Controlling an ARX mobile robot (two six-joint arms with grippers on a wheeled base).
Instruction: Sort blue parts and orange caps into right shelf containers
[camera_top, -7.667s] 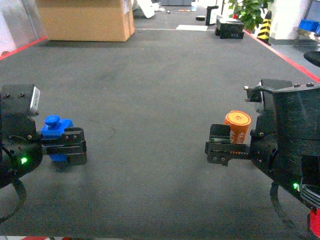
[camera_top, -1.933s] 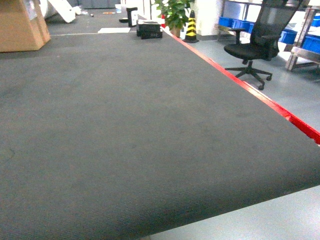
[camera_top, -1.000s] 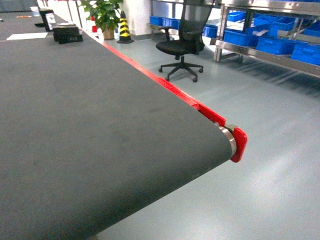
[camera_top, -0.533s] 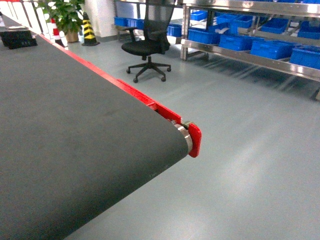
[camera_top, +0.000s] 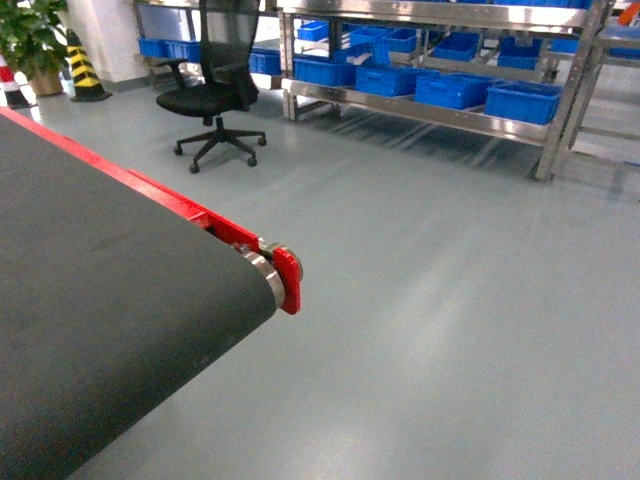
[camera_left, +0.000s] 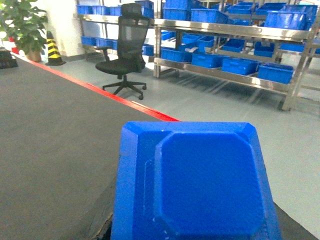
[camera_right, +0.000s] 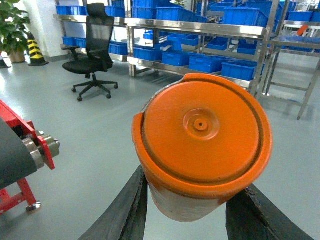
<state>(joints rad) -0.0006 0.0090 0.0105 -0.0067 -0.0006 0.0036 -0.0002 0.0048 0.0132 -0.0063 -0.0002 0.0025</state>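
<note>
Orange plastic fills the middle of the right wrist view: the orange cap (camera_right: 202, 145) is a stubby round cylinder with a smooth lid face, a raised rim and a little dimple in the centre, and it sits clamped between the two dark fingers (camera_right: 125, 212) of the right tool. The blue part (camera_left: 192, 182) is glossy moulded plastic, blocky with chamfered corners and a raised octagon-ish panel. It blocks the lower middle of the left wrist view, so the left tool itself isn't visible; the part looks carried, but how the tool stands can't be told from here.

The head view shows neither arm, just the dark smooth conveyor belt with its red edge (camera_top: 150, 190) and end roller, then a shiny grey floor (camera_top: 450, 300) running to the steel shelf (camera_top: 440, 110) lined with blue bins (camera_top: 455, 88).

What could go wrong: both parts are slick and the cap is round, so a bump or jerk while the base travels could let it twist or slip out and roll away on that floor. The office chair (camera_top: 212, 100) stands near the shelf and could be clipped. Also every bin looks the same blue, so dropping a part into the wrong container is an easy mistake.
</note>
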